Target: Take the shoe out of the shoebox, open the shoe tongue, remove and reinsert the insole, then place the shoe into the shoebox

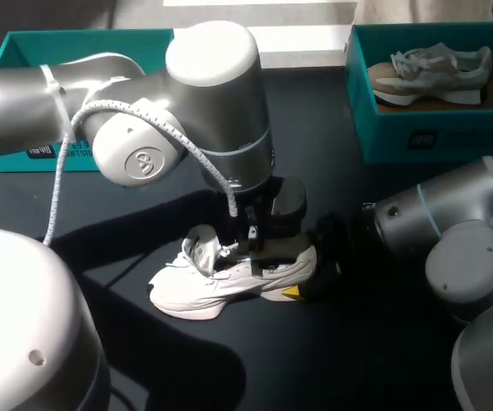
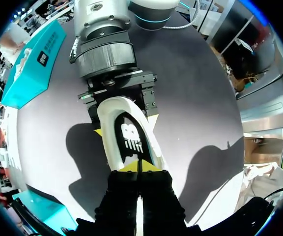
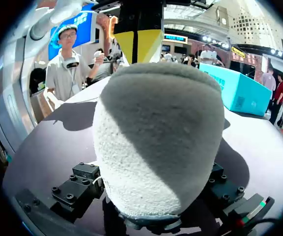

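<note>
white shoe (image 1: pixel 229 278) sits out on the table (image 1: pixel 358 342), right gripper (image 2: pixel 127 126) clamped on its heel. left gripper (image 2: pixel 137 165) tips are pinched together at the insole (image 2: pixel 131 140), can't tell if they've actually caught it. weak pinch and it slips, or the whole shoe drags up.

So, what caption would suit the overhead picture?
Teamwork on a white shoe: right tool grips its heel, left tool sits at its opening.

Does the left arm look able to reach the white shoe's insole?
Probably yes: the left gripper hangs at the open top of the shoe, the insole lies uncovered, the right gripper clamps the shoe.
</note>
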Controlling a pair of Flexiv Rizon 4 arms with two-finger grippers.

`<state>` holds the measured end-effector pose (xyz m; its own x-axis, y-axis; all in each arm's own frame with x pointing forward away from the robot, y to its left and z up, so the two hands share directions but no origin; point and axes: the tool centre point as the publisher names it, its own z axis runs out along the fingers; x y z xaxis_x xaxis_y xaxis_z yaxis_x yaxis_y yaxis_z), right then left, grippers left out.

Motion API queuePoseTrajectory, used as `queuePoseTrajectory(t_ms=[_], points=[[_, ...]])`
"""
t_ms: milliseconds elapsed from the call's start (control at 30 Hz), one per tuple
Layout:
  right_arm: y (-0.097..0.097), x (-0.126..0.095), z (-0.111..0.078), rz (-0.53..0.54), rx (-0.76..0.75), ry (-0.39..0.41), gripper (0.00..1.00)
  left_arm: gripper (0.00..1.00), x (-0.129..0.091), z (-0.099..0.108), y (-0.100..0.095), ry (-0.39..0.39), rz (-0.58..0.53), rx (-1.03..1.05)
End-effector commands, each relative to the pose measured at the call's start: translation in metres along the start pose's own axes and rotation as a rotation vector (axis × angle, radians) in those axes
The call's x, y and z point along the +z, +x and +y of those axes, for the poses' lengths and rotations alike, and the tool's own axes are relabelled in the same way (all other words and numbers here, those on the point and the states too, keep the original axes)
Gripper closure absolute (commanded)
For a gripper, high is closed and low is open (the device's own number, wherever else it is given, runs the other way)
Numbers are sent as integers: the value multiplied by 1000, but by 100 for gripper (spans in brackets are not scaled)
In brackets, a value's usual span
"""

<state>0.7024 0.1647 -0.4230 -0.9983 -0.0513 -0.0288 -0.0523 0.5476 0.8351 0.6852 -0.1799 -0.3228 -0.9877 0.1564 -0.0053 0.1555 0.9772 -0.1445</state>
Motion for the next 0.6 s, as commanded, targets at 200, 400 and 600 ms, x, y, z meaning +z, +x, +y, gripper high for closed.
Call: queuePoseTrajectory(t_ms=[200,400,600], points=[[2,4,-2,-3,1,3,100,100,20,-14,0,-9,40,4],[2,4,-2,-3,1,3,100,100,30,-13,10,-7,59,1],[2,4,-2,-3,1,3,100,100,36,6,-6,-6,72,-16]])
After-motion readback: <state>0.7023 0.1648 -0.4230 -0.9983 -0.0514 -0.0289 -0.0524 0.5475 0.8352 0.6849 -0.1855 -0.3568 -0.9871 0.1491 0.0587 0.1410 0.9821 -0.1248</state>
